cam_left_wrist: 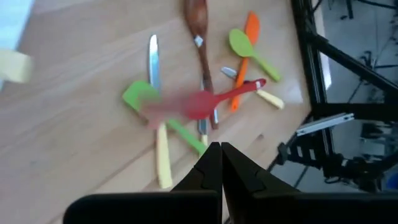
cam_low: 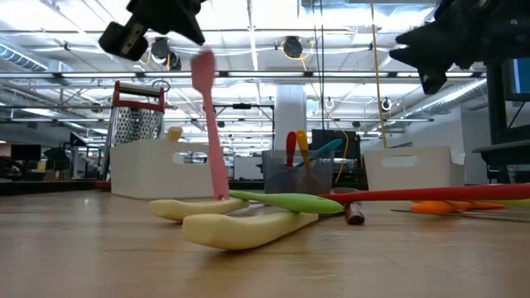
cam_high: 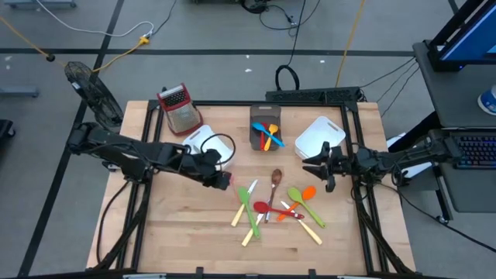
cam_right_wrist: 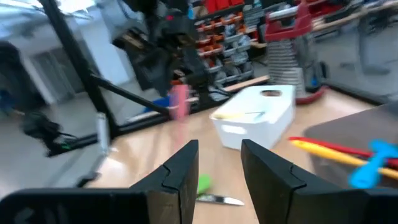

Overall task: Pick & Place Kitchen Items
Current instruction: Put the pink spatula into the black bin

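The left gripper (cam_high: 225,180) has its jaws shut and empty above a pink utensil (cam_low: 209,124), which is roughly upright, its lower end near the surface. The white bin (cam_high: 208,149) lies just beside it, on the far side from the pile of utensils (cam_high: 275,205). The right gripper (cam_high: 316,167) waits near the other white bin (cam_high: 318,138), jaws partly open and empty.

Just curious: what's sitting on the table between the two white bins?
A grey bin holding blue, yellow and red utensils sits between the white bins, as the high view shows.
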You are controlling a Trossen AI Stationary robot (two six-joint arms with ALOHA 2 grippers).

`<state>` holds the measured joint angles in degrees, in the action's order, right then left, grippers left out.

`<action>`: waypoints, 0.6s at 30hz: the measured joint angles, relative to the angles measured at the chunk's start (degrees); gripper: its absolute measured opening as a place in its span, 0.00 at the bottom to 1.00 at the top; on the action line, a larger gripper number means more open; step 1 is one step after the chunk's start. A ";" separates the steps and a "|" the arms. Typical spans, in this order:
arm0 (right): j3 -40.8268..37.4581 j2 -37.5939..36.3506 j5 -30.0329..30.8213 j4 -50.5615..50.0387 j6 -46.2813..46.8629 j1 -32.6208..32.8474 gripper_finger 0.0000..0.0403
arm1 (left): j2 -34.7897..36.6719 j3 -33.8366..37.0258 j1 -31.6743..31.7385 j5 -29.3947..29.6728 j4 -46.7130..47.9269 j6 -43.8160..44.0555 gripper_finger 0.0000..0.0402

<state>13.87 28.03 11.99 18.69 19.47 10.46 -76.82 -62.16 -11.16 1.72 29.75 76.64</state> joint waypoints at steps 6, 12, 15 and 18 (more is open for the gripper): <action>0.00 5.60 -0.36 6.68 6.05 0.00 0.28 | 0.17 -0.08 0.63 1.35 -4.03 -0.26 0.00; 0.00 11.88 -1.80 10.87 6.90 0.02 0.28 | 0.15 -0.08 0.70 1.73 -4.32 -0.44 0.00; 0.00 13.59 -1.80 12.71 6.90 0.02 0.28 | 0.15 -0.08 0.68 2.95 -4.30 -0.07 0.00; 0.00 14.36 -1.80 14.02 6.90 0.02 0.28 | -0.36 -0.08 0.69 4.45 -4.29 -0.97 0.00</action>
<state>13.87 42.38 10.20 32.71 26.37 10.48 -77.18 -62.24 -10.46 6.16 25.46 75.67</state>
